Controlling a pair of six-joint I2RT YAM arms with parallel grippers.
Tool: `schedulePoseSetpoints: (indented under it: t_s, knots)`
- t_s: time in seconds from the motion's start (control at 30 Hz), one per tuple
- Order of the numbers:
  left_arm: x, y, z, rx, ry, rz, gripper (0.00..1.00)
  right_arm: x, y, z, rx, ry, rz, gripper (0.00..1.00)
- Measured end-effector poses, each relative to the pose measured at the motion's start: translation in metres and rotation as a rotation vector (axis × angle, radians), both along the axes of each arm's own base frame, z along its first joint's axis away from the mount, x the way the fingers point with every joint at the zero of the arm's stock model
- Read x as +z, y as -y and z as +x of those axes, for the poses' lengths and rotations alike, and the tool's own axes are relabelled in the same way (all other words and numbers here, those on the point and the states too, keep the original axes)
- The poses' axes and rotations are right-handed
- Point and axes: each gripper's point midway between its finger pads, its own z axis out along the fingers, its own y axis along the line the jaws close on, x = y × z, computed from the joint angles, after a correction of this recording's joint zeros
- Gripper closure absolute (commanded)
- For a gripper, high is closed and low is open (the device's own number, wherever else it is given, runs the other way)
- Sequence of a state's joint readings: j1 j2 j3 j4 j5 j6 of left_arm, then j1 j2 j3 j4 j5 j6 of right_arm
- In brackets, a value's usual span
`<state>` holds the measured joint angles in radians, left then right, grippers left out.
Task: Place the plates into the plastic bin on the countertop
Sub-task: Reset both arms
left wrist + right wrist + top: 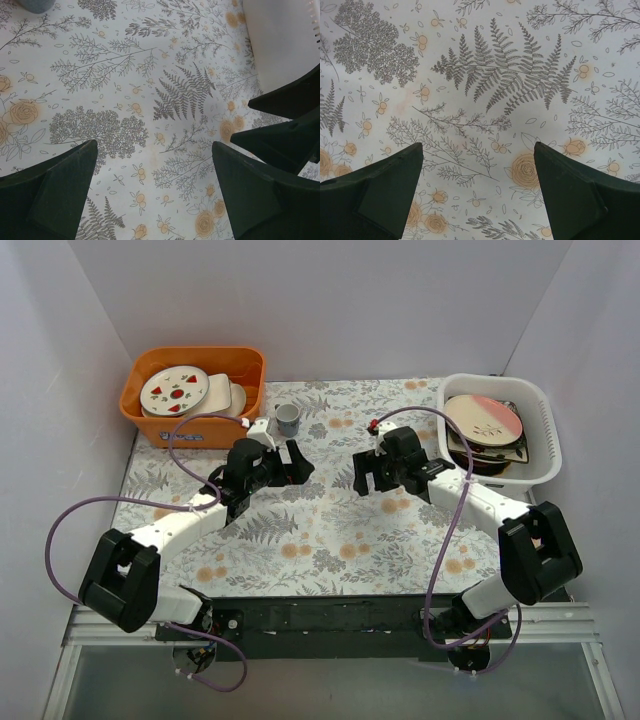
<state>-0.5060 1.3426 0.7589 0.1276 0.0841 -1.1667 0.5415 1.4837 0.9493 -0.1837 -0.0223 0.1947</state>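
Hovering over the pale fern-printed countertop (320,530), the left gripper (297,466) and right gripper (362,478) are both gaping wide, holding nothing. The mixed plates (483,420) are lying stacked inside the white slotted plastic bin (548,430) at far right, but more plates are still sitting in the orange bin at far left, so the job isn't looking done. Plain white walls (330,300) are boxing everything in.

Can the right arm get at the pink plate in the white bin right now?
Probably yes: the pink plate lies topmost and uncovered in the white bin, and the right gripper hovers open and empty nearby; it must clear the rim from above.
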Motion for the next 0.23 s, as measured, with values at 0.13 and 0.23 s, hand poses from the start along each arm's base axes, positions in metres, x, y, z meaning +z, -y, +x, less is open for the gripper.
schedulePoseSetpoints:
  t_s: [0.13, 0.23]
  knots:
    - [-0.003, -0.001, -0.001, 0.003, -0.002, 0.002, 0.02, 0.006, 0.004, 0.006, -0.017, 0.035, -0.011, 0.02]
    - [-0.007, -0.003, -0.005, 0.003, -0.004, 0.004, 0.02, 0.017, 0.005, 0.010, -0.025, 0.082, -0.005, 0.02]
